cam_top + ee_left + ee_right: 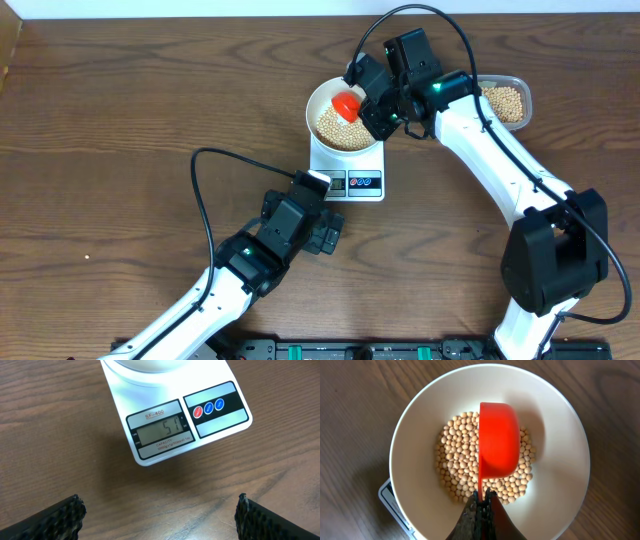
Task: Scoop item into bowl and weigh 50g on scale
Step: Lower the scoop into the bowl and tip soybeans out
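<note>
Overhead: the white bowl (312,108), holding soybeans (340,131), sits on the scale (348,176); the bean tub (506,100) lies at 3 o'clock.

Left wrist: left gripper (159,515) spread wide; display (161,434) seemingly reads 57, over target.

Right wrist: right gripper (481,505) pinches the tipped red scoop (497,446).

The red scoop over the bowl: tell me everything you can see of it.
The glossy red plastic scoop, a rounded cup on a thin handle, is tipped on its side above the tan round beans inside the round white bowl. The right pincer, shut, holds its handle. Its inside faces away, so contents cannot be seen.
</note>
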`<action>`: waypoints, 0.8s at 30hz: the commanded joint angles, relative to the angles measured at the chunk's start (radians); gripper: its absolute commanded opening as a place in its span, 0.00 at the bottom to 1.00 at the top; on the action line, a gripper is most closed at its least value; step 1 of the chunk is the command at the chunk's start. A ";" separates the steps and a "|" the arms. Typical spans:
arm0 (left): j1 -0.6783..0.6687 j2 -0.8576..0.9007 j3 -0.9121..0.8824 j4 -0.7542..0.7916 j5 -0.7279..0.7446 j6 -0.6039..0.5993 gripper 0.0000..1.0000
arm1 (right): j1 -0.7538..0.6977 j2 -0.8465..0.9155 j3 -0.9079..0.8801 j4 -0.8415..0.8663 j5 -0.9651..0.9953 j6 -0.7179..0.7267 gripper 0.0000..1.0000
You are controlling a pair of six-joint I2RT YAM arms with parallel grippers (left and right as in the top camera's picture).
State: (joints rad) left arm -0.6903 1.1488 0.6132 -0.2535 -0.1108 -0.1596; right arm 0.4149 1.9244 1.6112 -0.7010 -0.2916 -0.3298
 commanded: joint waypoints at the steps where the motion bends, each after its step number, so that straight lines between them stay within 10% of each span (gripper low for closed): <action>1: -0.002 -0.006 -0.007 0.001 -0.002 0.005 0.98 | 0.008 0.025 0.012 -0.006 0.001 -0.030 0.01; 24: -0.002 -0.006 -0.007 0.001 -0.002 0.005 0.98 | 0.036 0.058 0.011 -0.002 0.053 -0.084 0.01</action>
State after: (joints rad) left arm -0.6903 1.1488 0.6132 -0.2535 -0.1108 -0.1596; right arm 0.4404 1.9762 1.6112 -0.6945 -0.2707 -0.4019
